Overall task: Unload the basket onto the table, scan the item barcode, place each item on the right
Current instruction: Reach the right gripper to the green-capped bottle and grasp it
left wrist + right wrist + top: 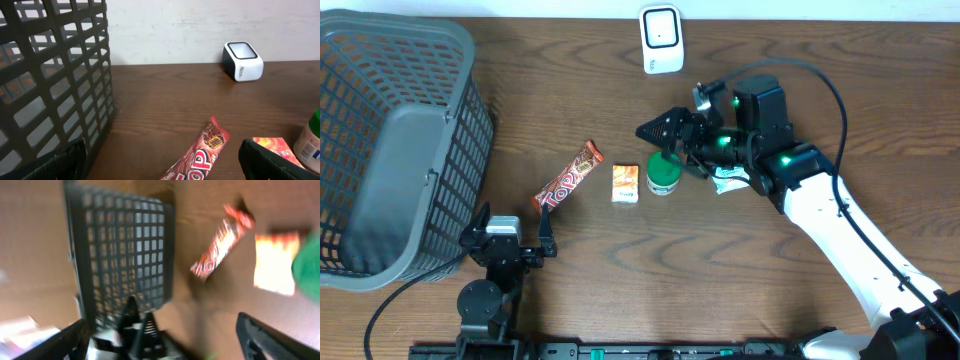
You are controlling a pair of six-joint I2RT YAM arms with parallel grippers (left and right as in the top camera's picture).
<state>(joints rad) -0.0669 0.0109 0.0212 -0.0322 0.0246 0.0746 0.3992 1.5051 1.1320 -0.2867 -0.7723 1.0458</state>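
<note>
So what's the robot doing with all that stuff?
The right claw is open, holding nothing, close to the green-lidded jar. The left claw rests open near the basket. The candy bar and orange box lie on the table, and the white scanner waits at the back. Nothing is being scanned yet.

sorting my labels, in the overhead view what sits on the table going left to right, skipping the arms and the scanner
basket → candy bar → small orange box → green-lidded jar
</note>
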